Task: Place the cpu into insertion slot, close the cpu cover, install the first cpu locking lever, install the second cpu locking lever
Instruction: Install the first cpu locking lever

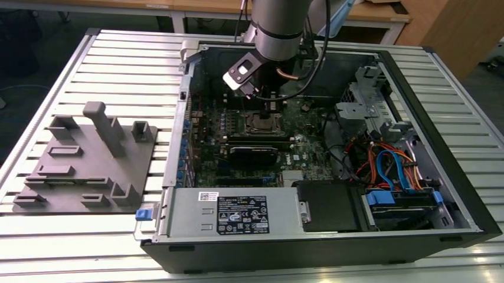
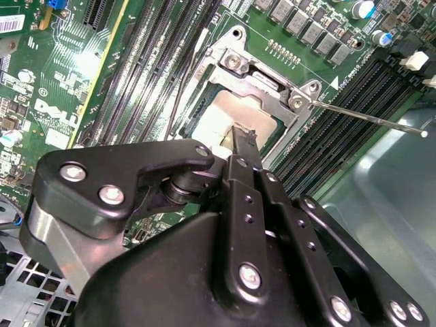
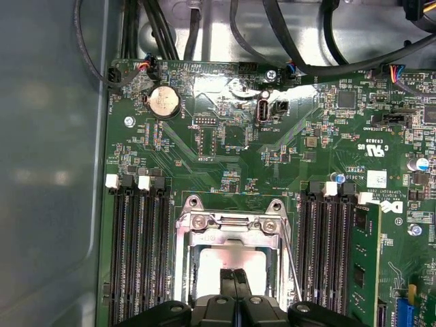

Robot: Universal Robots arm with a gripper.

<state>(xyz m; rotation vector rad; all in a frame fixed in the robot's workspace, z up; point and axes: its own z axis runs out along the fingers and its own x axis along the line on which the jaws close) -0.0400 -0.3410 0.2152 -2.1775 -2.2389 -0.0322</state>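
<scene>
Black steel computer case (image 1: 315, 256), side panel off, flat on a ribbed aluminium table (image 1: 118, 53); green circuit board (image 1: 206, 165) exposed inside. Toward the exterior view's left, just beside the case: 1 flat grey moulded fixture plate (image 1: 87, 171) with upright pegs and shallow pockets.

Small flat square cpu (image 3: 211, 262) with dull silver-grey metal top: seated in the small square insertion slot (image 3: 181, 272) with silvery metal rim, about mid-board. Thin silvery cpu cover (image 3: 204, 238) with square window: appears laid down around the chip, framing it. 2 screw heads counted on the bracket along 1 edge. Latching cannot be confirmed.

Black matte jointed gripper (image 3: 235, 274), studded with bright screw heads: fingers pressed together, nothing pinched between them. Narrow tip of the same gripper (image 2: 244, 133) right at the chip's top face; touching or just clear, cannot tell.

1 thin bright steel wire locking lever (image 2: 368, 117): stands free, slanting away from the socket.

2 banks of long narrow black slots (image 3: 139, 259) flanking the socket, far ends cut off. 1 round silver coin cell (image 3: 164, 102) further up the board.

Near part of the socket hidden behind the gripper body in both wrist views.
</scene>
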